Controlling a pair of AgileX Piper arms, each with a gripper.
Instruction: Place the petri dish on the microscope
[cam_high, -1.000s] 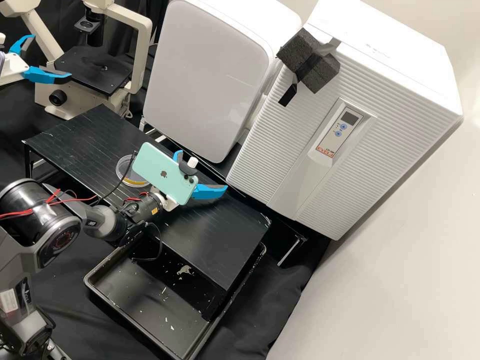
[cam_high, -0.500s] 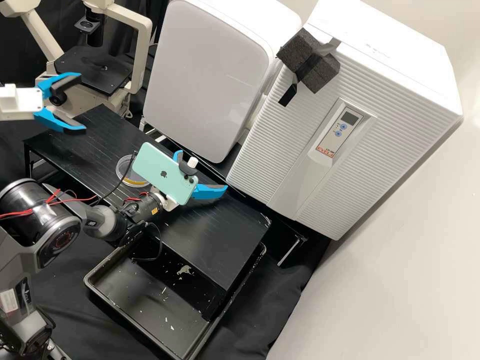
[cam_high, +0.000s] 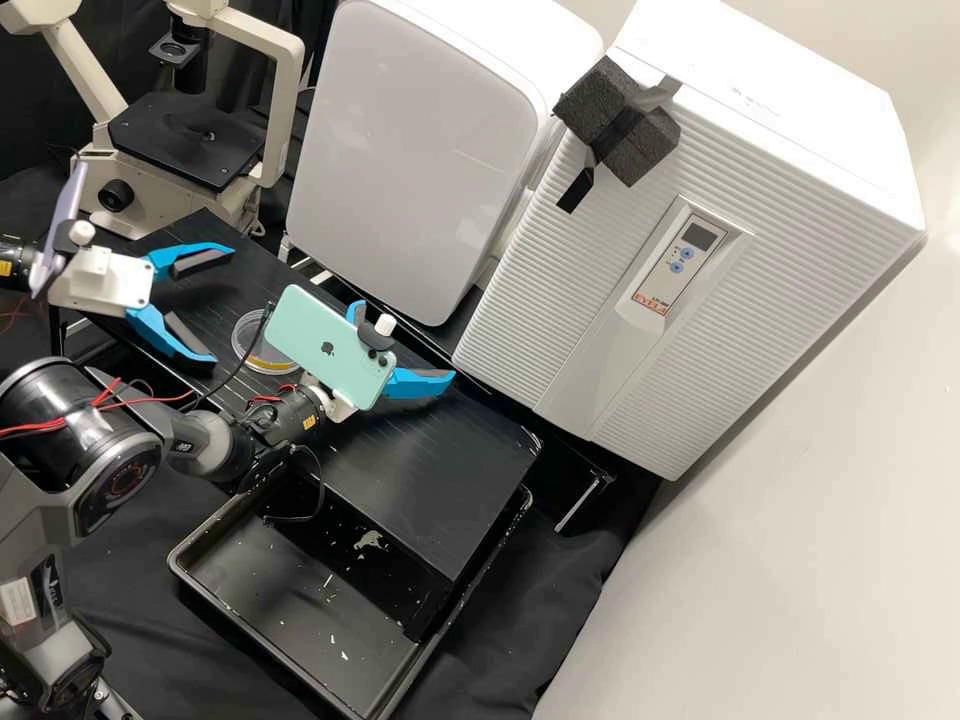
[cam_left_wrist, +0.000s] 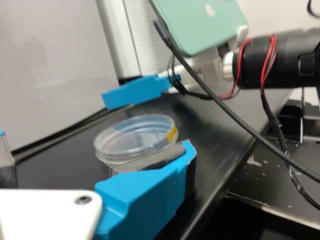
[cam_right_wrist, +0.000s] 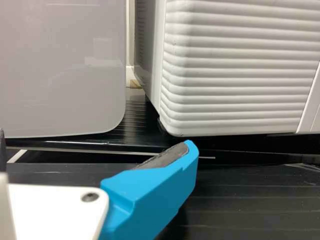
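In the high view, my left gripper stands open over the far-left part of the black raised platform, its fingers pointing at the clear petri dish. My right gripper is open to the right of the dish, partly hidden by a green phone that also covers some of the dish. In the left wrist view, the dish with a yellow mark lies flat ahead of my left gripper, partly behind a finger. The right wrist view has my right gripper with nothing between its fingers. The microscope stands at the back left.
Behind the platform are a white rounded appliance and a large ribbed white unit. A black tray with white bits lies below the platform's front. A cable hangs from the green phone.
My left gripper has come from beside the microscope, across and down toward the petri dish, its fingers staying open. The right arm and the dish have kept their places.
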